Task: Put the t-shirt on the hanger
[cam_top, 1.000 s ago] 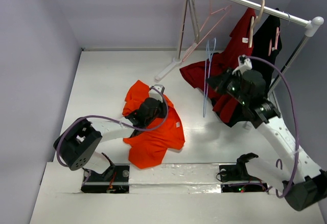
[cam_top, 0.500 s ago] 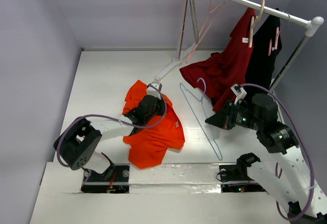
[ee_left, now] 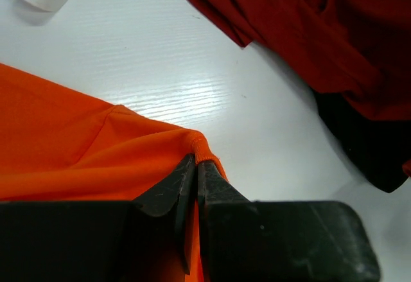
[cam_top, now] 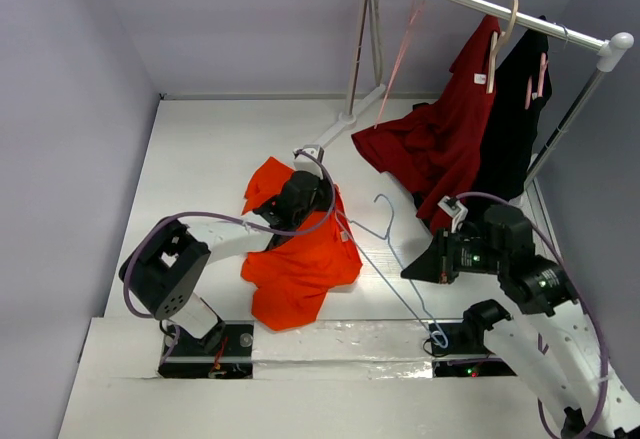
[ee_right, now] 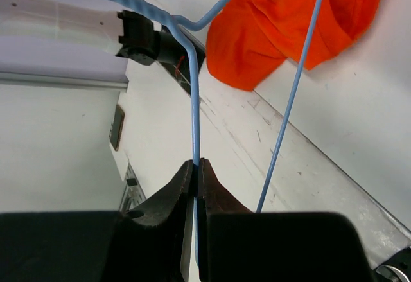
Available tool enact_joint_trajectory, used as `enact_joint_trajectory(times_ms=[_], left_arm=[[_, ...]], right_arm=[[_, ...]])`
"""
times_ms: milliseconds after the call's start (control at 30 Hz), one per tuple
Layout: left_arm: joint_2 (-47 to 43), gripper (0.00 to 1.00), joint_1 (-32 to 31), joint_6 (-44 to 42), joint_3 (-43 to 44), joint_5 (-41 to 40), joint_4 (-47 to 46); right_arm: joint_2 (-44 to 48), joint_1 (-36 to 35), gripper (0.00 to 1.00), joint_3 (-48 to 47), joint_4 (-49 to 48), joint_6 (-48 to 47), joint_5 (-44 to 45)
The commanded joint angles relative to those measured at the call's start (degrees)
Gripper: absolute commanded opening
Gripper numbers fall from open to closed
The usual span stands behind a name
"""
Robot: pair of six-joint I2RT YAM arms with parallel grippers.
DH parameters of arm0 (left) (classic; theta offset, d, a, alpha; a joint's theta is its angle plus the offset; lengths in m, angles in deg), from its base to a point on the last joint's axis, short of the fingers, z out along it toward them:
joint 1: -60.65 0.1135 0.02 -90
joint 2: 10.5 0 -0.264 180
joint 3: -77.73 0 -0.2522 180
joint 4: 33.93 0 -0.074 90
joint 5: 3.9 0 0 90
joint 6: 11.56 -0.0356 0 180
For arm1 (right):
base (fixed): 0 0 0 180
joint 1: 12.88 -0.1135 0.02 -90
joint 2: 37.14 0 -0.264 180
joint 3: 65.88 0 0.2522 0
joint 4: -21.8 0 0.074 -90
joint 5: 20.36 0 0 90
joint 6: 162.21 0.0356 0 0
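The orange t-shirt [cam_top: 300, 264] lies crumpled on the white table left of centre. My left gripper [cam_top: 303, 199] is at its far edge and is shut on a ribbed edge of the t-shirt [ee_left: 77, 147]; the jaws pinch the fabric at their tips [ee_left: 196, 161]. My right gripper [cam_top: 425, 264] is shut on the wire of the light-blue hanger [cam_top: 390, 281]. The hanger is held tilted just right of the shirt, with its hook up and its far corner near the shirt's edge. In the right wrist view the hanger wire [ee_right: 194, 115] runs up from the closed gripper [ee_right: 196, 164] toward the t-shirt [ee_right: 289, 18].
A garment rack [cam_top: 480, 4] stands at the far right. It holds a dark red shirt [cam_top: 440, 139], a black garment [cam_top: 510, 124], a pink hanger [cam_top: 400, 44] and a beige hanger [cam_top: 505, 34]. Its white foot [cam_top: 330, 137] lies on the table beyond the t-shirt.
My right gripper has carried the blue hanger from beside the red shirt down to the orange t-shirt. My left gripper has shifted slightly farther back with the shirt edge.
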Motion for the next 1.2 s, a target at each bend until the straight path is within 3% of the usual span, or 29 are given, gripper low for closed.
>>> enact_joint_trajectory(times_ms=[0,333,500,733,933,1100,1167], left_arm=[[-2.61,0.00,0.17,1.04,0.95,-0.90,-0.26],[-6.57,0.00,0.17,1.30,-1.95,0.16,-0.34],[-7.80,0.00,0.17,1.12,-3.18,0.33,-0.61],[-10.61,0.00,-1.06,1.92,-4.50,0.42,-0.52],[-13.25,0.00,-1.66,2.62,-4.94,1.20,0.53],[-17.81,0.00,-3.25,3.58,-4.77,0.77,4.47],[-20.01,0.00,-3.25,4.02,-4.85,-1.76,6.94]], right_arm=[[0.29,-0.28,0.00,3.38,-6.71,0.81,-2.24],[0.55,-0.28,0.00,10.41,-22.33,8.79,-1.44],[2.31,-0.81,0.00,12.17,-25.34,12.30,1.10],[1.70,-1.34,0.00,17.79,-39.99,19.43,3.48],[-4.08,-11.95,0.00,19.21,-48.28,20.24,13.22],[-8.58,-22.41,0.00,18.33,-53.29,15.59,28.07],[-9.37,-23.05,0.00,18.59,-55.23,14.00,33.16]])
